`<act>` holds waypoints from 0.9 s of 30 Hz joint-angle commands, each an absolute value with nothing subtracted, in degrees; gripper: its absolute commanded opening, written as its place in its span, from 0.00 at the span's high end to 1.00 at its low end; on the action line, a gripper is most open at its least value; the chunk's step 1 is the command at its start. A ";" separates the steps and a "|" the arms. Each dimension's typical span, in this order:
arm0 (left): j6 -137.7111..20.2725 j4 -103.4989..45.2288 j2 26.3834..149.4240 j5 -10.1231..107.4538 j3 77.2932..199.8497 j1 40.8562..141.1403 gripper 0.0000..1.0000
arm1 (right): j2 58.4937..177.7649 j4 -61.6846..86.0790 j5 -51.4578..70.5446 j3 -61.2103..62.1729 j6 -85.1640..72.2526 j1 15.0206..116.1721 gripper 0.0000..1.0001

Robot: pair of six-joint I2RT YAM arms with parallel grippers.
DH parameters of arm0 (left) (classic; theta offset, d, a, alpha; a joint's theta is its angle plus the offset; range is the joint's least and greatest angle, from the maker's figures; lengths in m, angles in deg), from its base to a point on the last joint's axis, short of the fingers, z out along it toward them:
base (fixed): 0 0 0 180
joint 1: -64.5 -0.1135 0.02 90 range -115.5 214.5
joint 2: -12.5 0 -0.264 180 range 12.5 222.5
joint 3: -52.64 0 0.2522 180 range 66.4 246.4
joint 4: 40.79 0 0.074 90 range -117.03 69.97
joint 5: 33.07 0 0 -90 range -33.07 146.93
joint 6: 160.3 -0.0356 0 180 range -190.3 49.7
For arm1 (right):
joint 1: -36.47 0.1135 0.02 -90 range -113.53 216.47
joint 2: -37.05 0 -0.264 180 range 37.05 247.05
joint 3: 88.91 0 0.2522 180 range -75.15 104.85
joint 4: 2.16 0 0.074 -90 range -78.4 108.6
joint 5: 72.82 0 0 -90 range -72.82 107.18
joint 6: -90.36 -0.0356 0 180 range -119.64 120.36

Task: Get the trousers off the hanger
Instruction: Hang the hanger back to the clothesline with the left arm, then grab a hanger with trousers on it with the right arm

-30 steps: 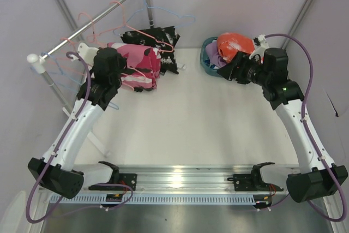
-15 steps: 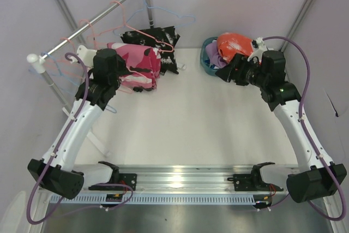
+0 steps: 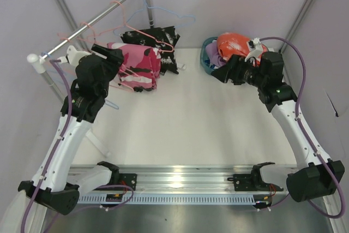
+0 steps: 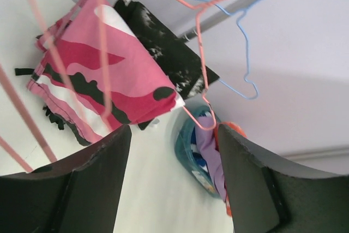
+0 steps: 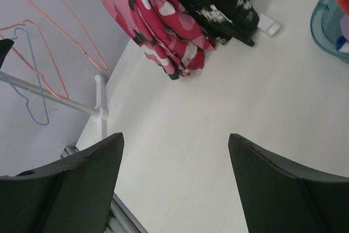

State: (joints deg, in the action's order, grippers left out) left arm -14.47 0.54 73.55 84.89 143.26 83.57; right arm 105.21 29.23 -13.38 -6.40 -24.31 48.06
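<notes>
Basket point(image 3: 205, 64) at the table's point(image 3: 191, 118) far right corner held the orange trousers point(image 3: 234, 43) and lavender pair point(image 3: 214, 55). The pink pair point(image 3: 139, 68) and black pair point(image 3: 158, 39) hung unremoved. The left gripper point(image 4: 172, 135) and right gripper point(image 5: 174, 140) gaped empty.

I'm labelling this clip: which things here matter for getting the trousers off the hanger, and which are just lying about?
Job: pink patterned trousers, black speckled trousers, both hanging; pink hanger through the pink pair; orange trousers, already in the basket.
Lying about: empty blue hanger, rail.

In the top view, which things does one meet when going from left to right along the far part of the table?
left gripper → pink-magenta patterned trousers → black speckled trousers → orange trousers
</notes>
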 commanded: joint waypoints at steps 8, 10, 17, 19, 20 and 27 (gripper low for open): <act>-37.67 0.12 72.17 67.13 150.32 86.81 0.29 | 118.84 16.33 -14.55 3.47 2.49 58.69 0.16; -42.95 0.83 72.87 63.81 151.56 88.39 0.29 | 122.20 15.83 -14.72 6.75 6.15 60.46 0.16; -49.82 2.24 72.44 58.95 150.69 90.25 0.27 | 136.17 7.02 -25.16 20.71 12.57 60.90 0.16; -50.43 2.15 71.30 59.12 148.94 90.25 0.25 | 141.69 7.03 -26.49 27.31 11.97 60.99 0.16; -50.52 2.06 70.95 59.30 149.19 90.25 0.25 | 143.64 7.55 -28.32 29.59 11.35 60.99 0.17; -52.98 3.64 69.63 57.37 147.88 90.16 0.23 | 158.59 10.28 -32.03 47.79 5.81 61.96 0.23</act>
